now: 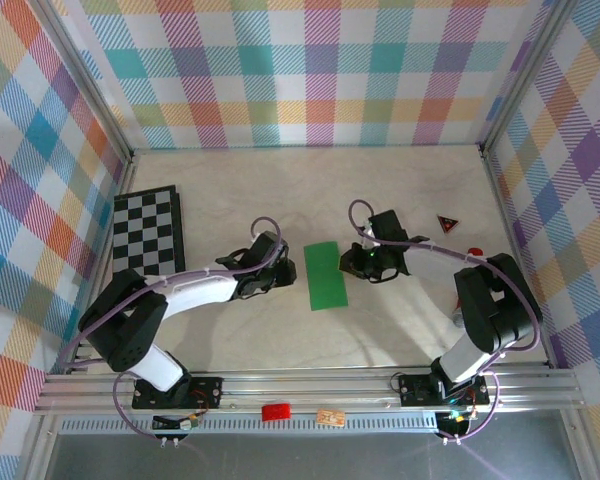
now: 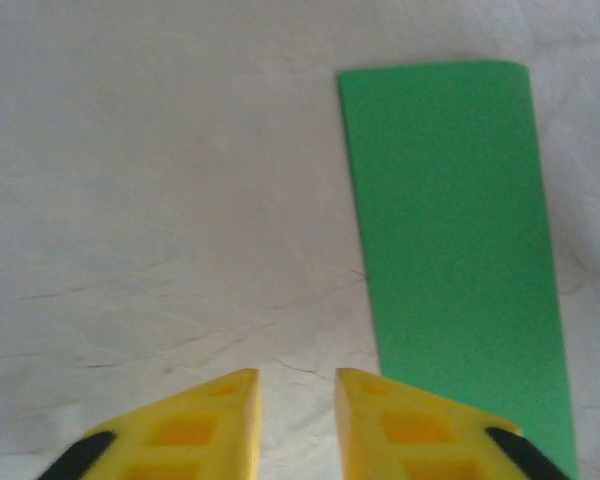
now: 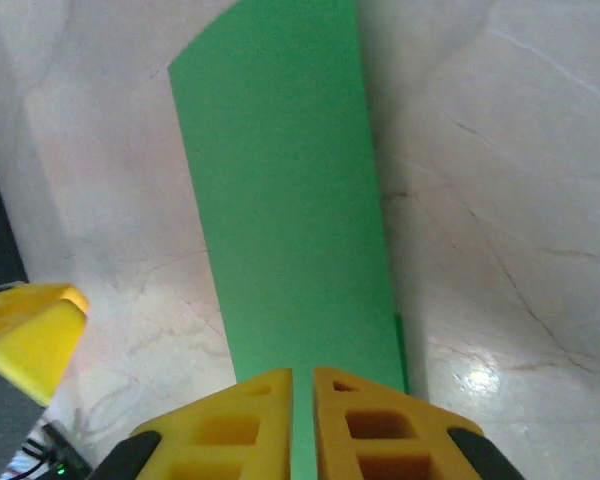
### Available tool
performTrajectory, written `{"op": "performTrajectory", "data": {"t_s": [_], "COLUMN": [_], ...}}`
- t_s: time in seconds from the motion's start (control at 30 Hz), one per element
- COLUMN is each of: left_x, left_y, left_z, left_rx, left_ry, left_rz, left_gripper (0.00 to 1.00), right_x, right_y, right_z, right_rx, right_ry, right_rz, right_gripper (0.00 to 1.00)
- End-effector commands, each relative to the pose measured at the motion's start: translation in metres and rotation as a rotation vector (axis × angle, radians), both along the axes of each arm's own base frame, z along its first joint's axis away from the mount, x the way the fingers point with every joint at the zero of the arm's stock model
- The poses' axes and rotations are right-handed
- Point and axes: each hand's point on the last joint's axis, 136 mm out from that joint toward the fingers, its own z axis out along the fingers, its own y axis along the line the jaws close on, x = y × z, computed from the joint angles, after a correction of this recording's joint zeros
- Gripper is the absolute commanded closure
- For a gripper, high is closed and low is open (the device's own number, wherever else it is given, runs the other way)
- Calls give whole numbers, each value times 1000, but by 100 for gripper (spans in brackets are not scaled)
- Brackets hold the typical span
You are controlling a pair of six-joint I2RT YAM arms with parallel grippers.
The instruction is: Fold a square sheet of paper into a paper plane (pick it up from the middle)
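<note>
The square sheet of paper (image 1: 325,275) lies flat at the table's middle, folded into a narrow bright green rectangle. In the left wrist view the paper (image 2: 450,230) lies up and to the right of my left gripper (image 2: 297,375). That gripper stands slightly open over bare table, nothing between its fingers. From above, the left gripper (image 1: 285,272) is just left of the paper. My right gripper (image 1: 352,262) is at the paper's right edge. In the right wrist view the right gripper (image 3: 302,372) hangs over the paper (image 3: 285,200), its jaws almost together with nothing seen held.
A black-and-white chessboard (image 1: 148,232) lies at the left by the wall. A small red-and-black triangle (image 1: 447,223) sits at the right, with a red object (image 1: 475,250) near it. A red block (image 1: 276,411) rests on the front rail. Checkered walls enclose the table.
</note>
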Motion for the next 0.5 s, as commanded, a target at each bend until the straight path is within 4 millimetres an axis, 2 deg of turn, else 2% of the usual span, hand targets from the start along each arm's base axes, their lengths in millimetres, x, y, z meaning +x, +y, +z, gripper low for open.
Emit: {"op": "performTrajectory", "data": {"t_s": [0.0, 0.1, 0.47], "left_x": [5, 4, 8], "left_y": [-24, -33, -36], "left_z": [14, 10, 3], "left_rx": [-137, -157, -261], "left_ry": [14, 49, 90], "left_rz": [-53, -72, -9], "left_gripper": [68, 68, 68], "right_x": [2, 1, 5], "right_y": [15, 16, 19], "right_z": [20, 17, 8], "right_rx": [134, 149, 172], "right_ry": [-25, -3, 24], "right_rz": [42, 58, 63], "right_gripper": [86, 87, 87]}}
